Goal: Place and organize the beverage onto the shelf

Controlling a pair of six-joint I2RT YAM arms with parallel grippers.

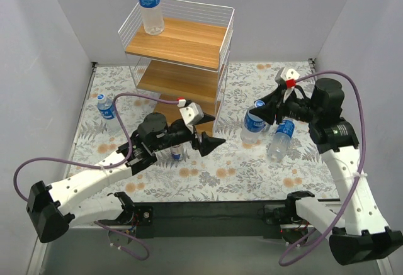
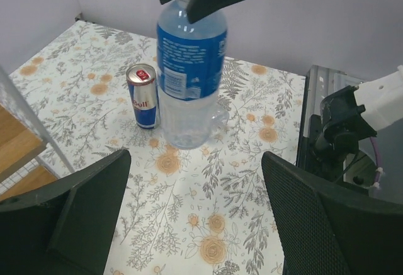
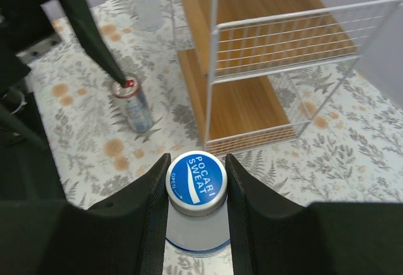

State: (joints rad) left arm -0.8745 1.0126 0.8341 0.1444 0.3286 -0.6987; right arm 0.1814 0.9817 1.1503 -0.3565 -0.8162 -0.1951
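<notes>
My right gripper (image 1: 263,109) is shut on the blue cap of a clear bottle (image 1: 253,125); the cap (image 3: 196,190) sits between both fingers in the right wrist view. The same bottle (image 2: 191,73) stands upright in the left wrist view with a can (image 2: 143,96) beside it. My left gripper (image 1: 211,138) is open and empty, high over the table (image 2: 195,215), facing that bottle. A second can (image 1: 177,153) stands beside the left arm and shows in the right wrist view (image 3: 132,105). The shelf (image 1: 189,39) holds one bottle (image 1: 150,4) on its top board.
Another bottle (image 1: 281,138) stands just right of the held one. One more bottle (image 1: 107,107) stands at the far left, left of the shelf. The shelf's wire corner (image 3: 214,80) is close to the right gripper. Grey walls enclose the flowered table (image 1: 227,174).
</notes>
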